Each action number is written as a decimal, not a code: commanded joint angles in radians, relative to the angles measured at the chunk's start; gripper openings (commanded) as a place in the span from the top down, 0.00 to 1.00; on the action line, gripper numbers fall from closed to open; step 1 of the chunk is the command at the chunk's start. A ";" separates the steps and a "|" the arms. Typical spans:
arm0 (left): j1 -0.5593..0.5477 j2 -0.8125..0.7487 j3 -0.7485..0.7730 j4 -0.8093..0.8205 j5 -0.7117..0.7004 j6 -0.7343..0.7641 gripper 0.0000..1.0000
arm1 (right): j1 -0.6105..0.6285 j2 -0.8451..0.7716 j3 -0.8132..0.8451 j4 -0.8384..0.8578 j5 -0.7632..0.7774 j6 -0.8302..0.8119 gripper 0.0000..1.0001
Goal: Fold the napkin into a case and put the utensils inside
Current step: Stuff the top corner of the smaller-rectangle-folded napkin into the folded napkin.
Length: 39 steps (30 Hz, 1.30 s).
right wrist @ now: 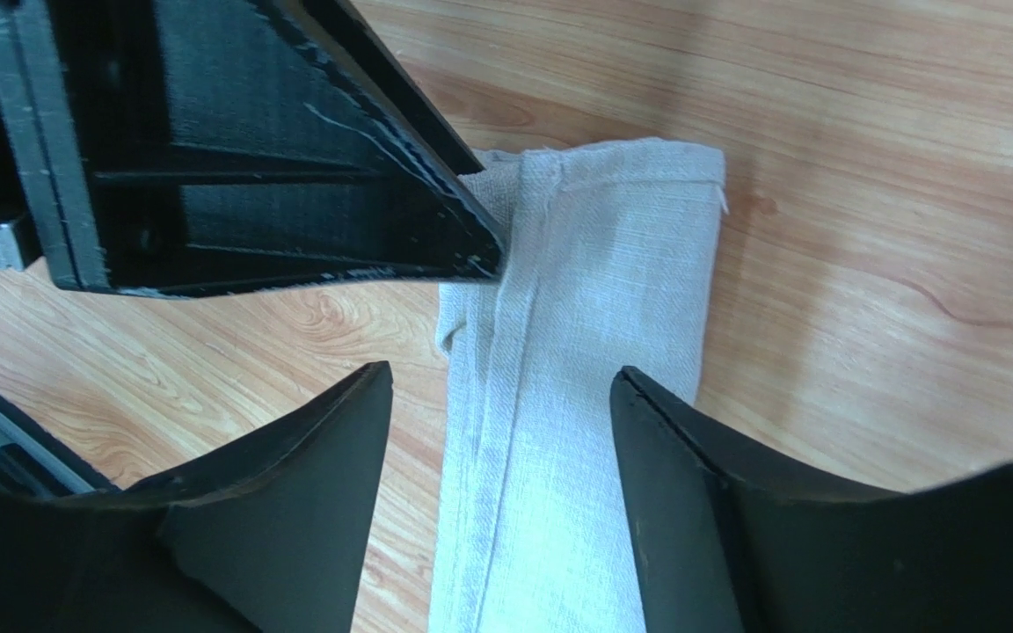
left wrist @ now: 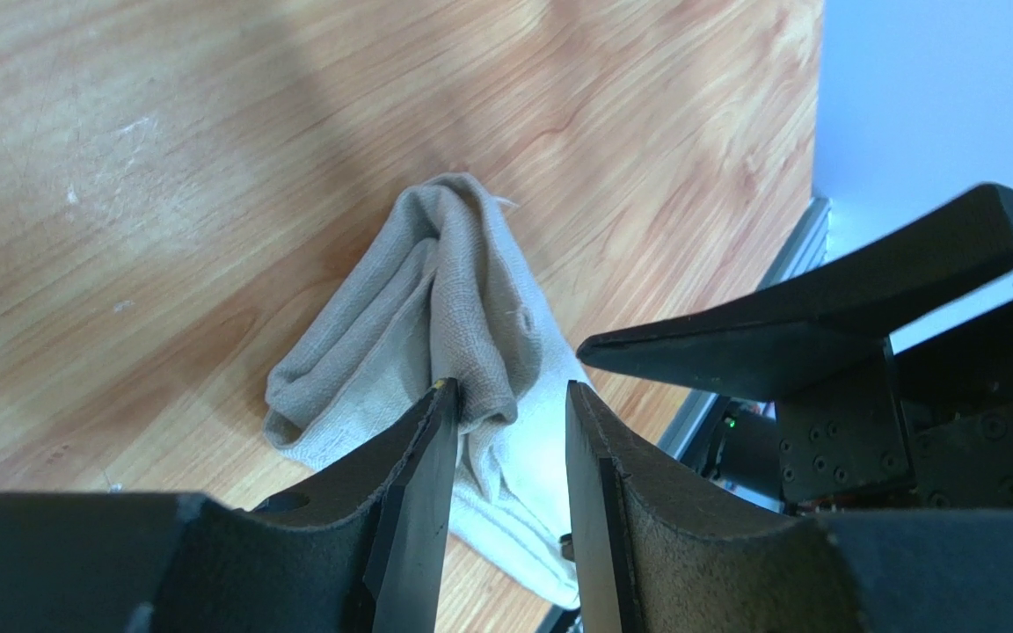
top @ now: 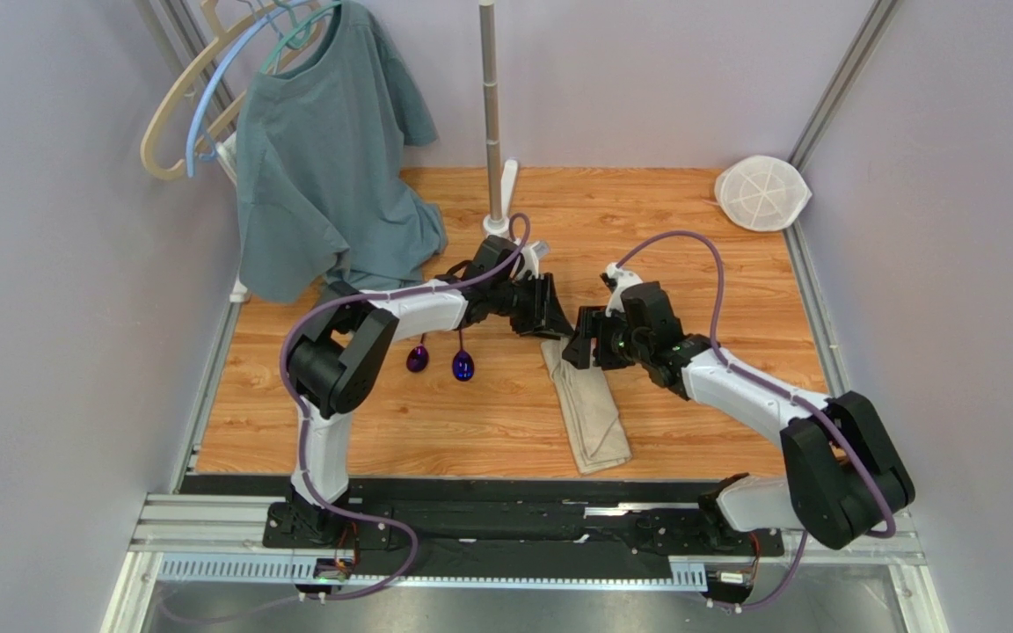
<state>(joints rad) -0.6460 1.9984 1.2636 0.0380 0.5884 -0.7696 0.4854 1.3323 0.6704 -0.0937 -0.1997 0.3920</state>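
Enclosure: plain lilac-grey walls on three sides, with an aluminium rail along the near edge carrying both arm bases. Surface: wood-grain tabletop, orange-brown, with faint pale scuffs in the left wrist view. Far left corner: a bundle of hangers against the wall and a grey-green T-shirt draped down onto the wood. The spoons lie side by side left of centre, purple bowls toward the near edge, well apart from the cloth. A metal pole stands at the back, centre. The left gripper is over the far end of the napkin; its jaws are narrowly parted and hold nothing, with the cloth bunched just beneath the tips. The napkin lies as a narrow folded strip running toward the near edge. The right gripper faces the left one across that same end, jaws spread wide over the strip and closed on nothing. Far right corner: a white mesh disc.
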 commanded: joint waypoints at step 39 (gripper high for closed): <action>0.028 -0.019 -0.029 0.054 0.068 -0.142 0.80 | 0.150 0.180 0.103 0.148 0.275 -0.117 1.00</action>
<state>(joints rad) -0.6209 2.0254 1.2480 0.0639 0.6319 -0.9295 0.6327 1.5150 0.7265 0.0479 0.0624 0.3092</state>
